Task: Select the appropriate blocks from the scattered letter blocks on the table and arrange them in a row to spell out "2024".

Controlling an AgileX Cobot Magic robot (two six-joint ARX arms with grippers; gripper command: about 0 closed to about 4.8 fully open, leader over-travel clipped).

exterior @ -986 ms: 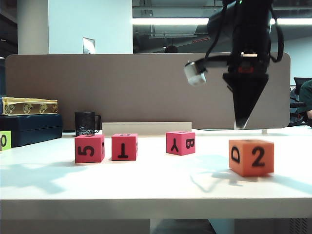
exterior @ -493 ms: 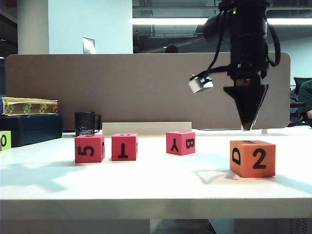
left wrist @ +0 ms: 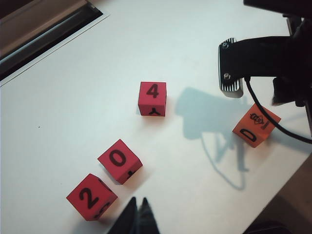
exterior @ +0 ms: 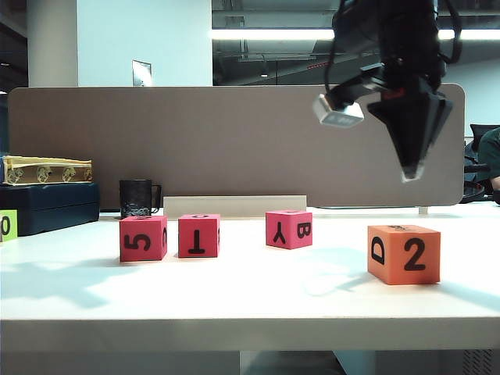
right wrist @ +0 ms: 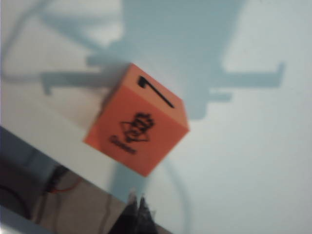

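above the orange block (exterior: pixel 404 254), the right gripper (exterior: pixel 411 173) hangs clenched and empty.
three pink-red blocks (left wrist: pixel 152 99) lie well left of the orange block; left gripper (left wrist: pixel 137 217), also clenched empty, waits beside them, likely keeping clear.

You can read 5 on the left pink block (exterior: pixel 143 237), T on its neighbour (exterior: pixel 198 235), Y and B on the third (exterior: pixel 289 229) — D and 2 on the orange block (exterior: pixel 404 253), 0 on the green cube (exterior: pixel 8 226)
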